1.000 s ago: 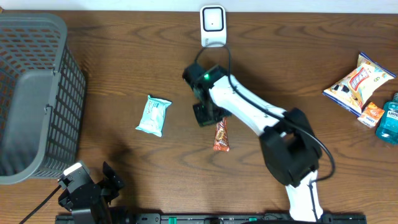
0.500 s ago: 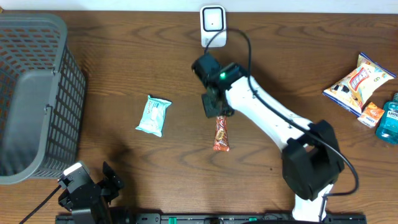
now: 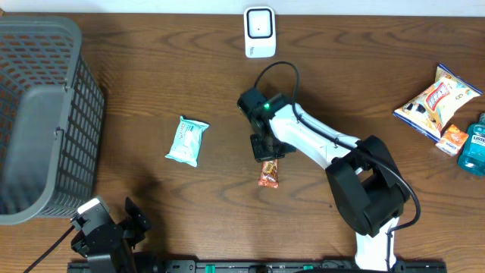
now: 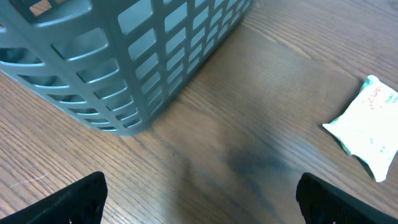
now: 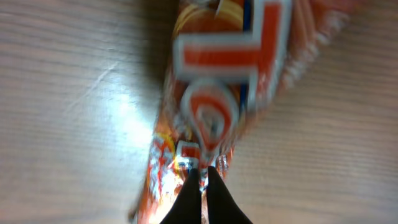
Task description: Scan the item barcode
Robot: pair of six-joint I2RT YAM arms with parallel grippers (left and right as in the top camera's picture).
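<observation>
Along the table's left edge stands the grey basket [image 3: 87, 114]. Near it the left gripper [image 4: 200, 186] gapes wide over bare wood. At mid-table the right gripper [image 5: 202, 186], jaws pressed together, points at the orange snack bar [image 3: 268, 174], which lies flat, well apart from the scanner [image 3: 259, 30]. Whether wrapper is pinched cannot be told. A sound lift likely means reopening, straddling the bar's narrow width and leaving the barcode uncovered.

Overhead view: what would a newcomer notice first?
The right gripper, shut, at the top end of an orange snack bar at table centre. Then the big grey basket filling the left edge, and the small white scanner at the far edge.
</observation>
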